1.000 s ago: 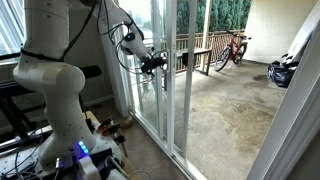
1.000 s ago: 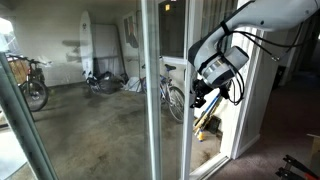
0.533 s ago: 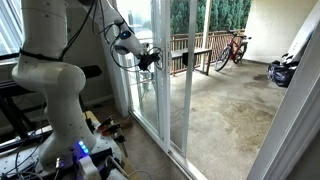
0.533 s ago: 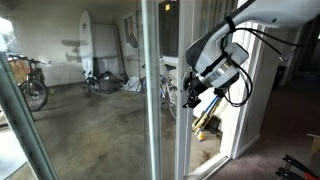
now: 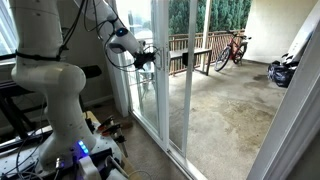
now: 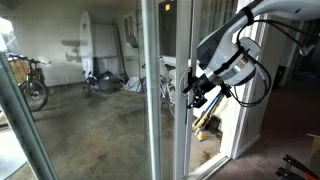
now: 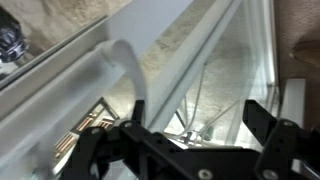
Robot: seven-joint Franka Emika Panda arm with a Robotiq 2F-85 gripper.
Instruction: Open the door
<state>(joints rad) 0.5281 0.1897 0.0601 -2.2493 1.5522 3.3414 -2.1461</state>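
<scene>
The door (image 5: 150,105) is a tall glass pane in a white frame and shows in both exterior views (image 6: 172,135). Its curved grey loop handle (image 7: 124,68) sits on the white edge stile and fills the upper left of the wrist view. My gripper (image 5: 149,59) is at handle height, right against the stile, as an exterior view (image 6: 193,88) also shows. In the wrist view the gripper (image 7: 180,140) is open, its black fingers spread wide. The handle's lower end runs down just inside the left finger. I cannot tell whether a finger touches it.
The robot's white base (image 5: 55,100) stands indoors with cables and gear on the floor (image 5: 105,130). Outside are a concrete patio, a wooden railing (image 5: 190,55), a red bicycle (image 5: 232,48) and another bicycle (image 6: 30,85). A fixed glass panel (image 6: 80,100) stands beside the door.
My gripper has moved up and sideways; it was already at the door's handle. The door itself has visibly moved.
</scene>
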